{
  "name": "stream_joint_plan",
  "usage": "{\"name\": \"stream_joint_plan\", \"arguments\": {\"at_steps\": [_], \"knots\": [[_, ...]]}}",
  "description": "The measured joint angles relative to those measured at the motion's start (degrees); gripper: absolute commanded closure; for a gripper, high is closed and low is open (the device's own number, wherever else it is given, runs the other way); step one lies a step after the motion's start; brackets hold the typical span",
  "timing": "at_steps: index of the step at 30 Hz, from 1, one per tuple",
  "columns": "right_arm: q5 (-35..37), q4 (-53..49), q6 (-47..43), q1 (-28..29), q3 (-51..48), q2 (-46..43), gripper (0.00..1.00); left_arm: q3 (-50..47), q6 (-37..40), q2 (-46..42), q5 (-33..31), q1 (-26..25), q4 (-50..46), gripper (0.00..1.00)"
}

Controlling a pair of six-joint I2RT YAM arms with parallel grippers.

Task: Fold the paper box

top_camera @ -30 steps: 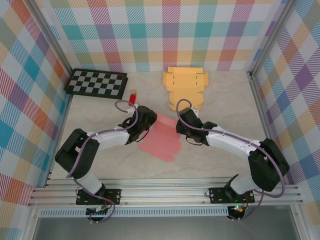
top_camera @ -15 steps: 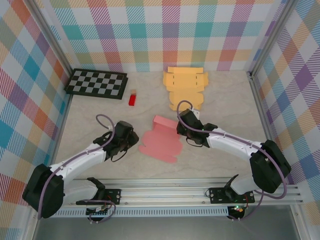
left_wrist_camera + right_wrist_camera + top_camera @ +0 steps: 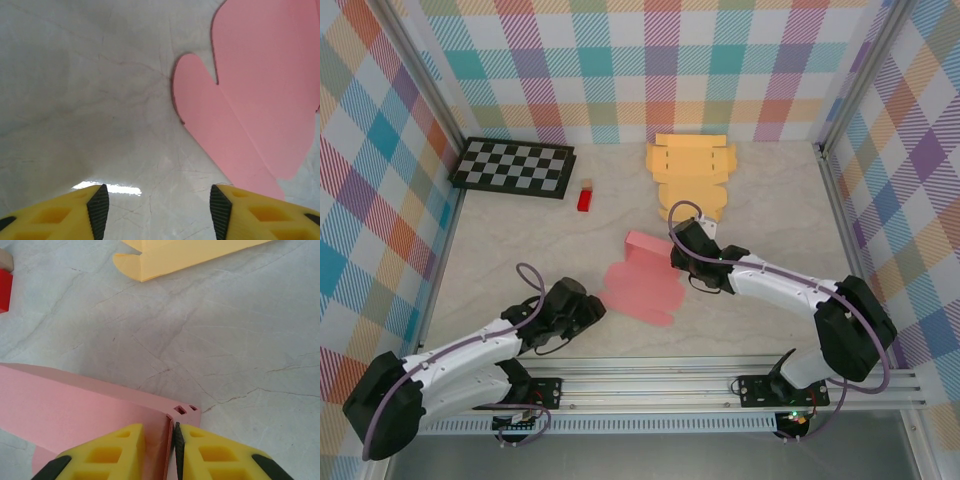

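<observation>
Pink box sheet [image 3: 642, 290] lies flat mid-table with its far flap folded up. Right gripper [image 3: 173, 436] is pinched narrow on that upright flap's edge, at the slotted corner. The right wrist view makes the grip plain; from the top, the wrist covers the fingertips. Left gripper [image 3: 155, 205] is spread wide with nothing between the fingers, low over bare table [image 3: 90, 100], just near-left of the sheet's rounded tab. Farther back are a yellow box sheet [image 3: 690, 165], a red block [image 3: 585, 199] and a checkerboard [image 3: 515, 166].

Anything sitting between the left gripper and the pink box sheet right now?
No. Bare tabletop separates the left gripper from the pink sheet; the left wrist view shows it.
</observation>
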Motion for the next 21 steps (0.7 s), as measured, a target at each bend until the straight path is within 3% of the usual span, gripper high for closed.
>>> {"name": "stream_joint_plan", "arguments": {"at_steps": [10, 21], "knots": [[3.74, -0.63, -0.11, -0.07, 1.95, 2.10, 0.75, 2.23, -5.05, 9.01, -3.50, -6.19, 6.97, 0.35], [5.42, -1.55, -0.50, -1.16, 3.21, 3.19, 0.75, 4.31, -8.94, 11.63, -11.74, -7.50, 9.94, 0.36]]}}
